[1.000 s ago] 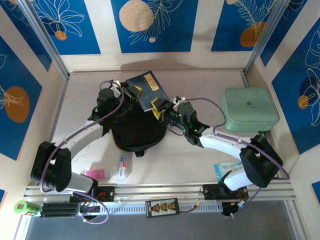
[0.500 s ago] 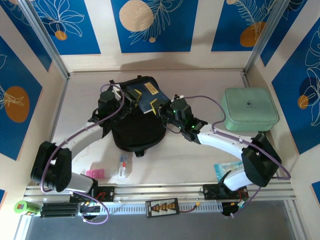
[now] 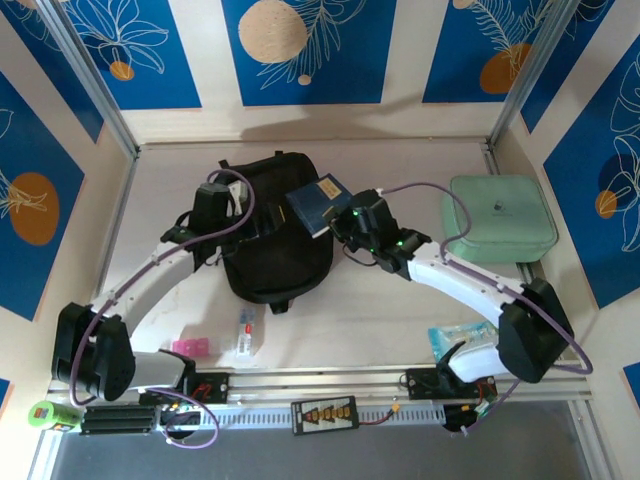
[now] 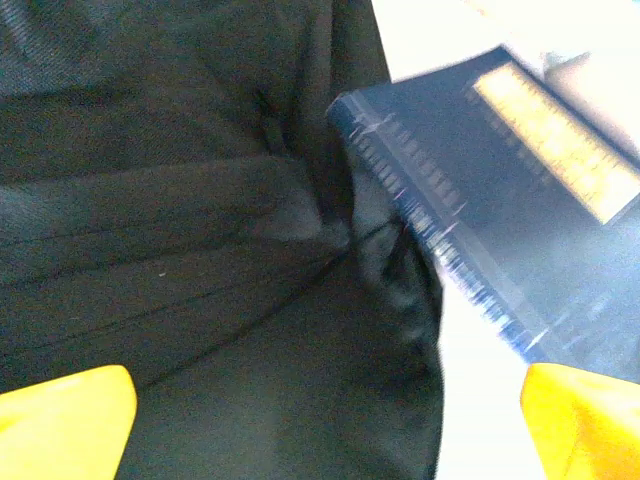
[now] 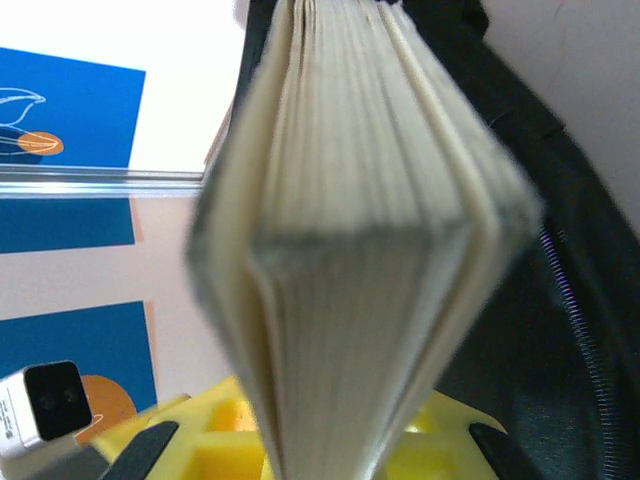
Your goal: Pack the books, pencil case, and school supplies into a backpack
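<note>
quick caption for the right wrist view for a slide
Right gripper grips a book, its fanned page edges facing the camera, black backpack beside it.

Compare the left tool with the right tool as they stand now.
The left tool stands wide open; the right tool is closed on the dark blue book. The left tool holds nothing and hangs over the black backpack; the right tool holds the book up at the backpack's right edge, with the book's page edges facing its camera. Both have yellow fingers, and both are at the backpack.
</note>
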### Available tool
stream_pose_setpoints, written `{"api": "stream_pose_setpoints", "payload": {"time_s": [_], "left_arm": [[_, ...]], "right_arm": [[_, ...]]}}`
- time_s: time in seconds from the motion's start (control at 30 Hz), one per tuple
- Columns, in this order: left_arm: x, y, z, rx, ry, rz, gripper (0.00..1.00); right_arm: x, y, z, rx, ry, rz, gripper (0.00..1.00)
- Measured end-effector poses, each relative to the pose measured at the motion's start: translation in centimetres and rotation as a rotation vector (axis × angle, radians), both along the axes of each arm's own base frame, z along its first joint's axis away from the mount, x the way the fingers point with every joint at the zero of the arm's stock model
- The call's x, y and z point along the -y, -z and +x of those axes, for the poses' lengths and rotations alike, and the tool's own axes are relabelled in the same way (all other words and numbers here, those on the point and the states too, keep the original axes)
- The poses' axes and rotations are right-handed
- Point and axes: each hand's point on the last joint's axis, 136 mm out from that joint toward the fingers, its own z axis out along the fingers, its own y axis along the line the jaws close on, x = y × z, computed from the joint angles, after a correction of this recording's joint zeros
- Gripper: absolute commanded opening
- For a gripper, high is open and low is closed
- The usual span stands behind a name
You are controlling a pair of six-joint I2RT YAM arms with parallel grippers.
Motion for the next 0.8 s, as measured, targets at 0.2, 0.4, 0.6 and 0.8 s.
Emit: {"api": "stream_pose_setpoints", "payload": {"time_s": [0.2, 0.4, 0.6, 0.8], "left_arm": [[2.0, 0.6, -3.1, 0.040, 0.229, 0.277, 1.00], [4.5, 1.1, -5.5, 0.093, 0.454, 0.573, 0.99], [4.4, 3.1, -8.7, 0.085, 0.667, 0.756, 0.99], [3.0, 4.9, -10.0, 0.048, 0.784, 0.904, 0.99]], "right_arm": [[5.1, -0.4, -1.0, -0.004, 0.029, -0.028, 0.00], [9.7, 0.4, -2.2, -0.041, 0.054, -0.065, 0.00], [13.2, 0.7, -3.1, -0.051, 0.082, -0.042, 0.00], [14.5, 1.8, -4.2, -0.068, 0.081, -0.012, 0.00]]}}
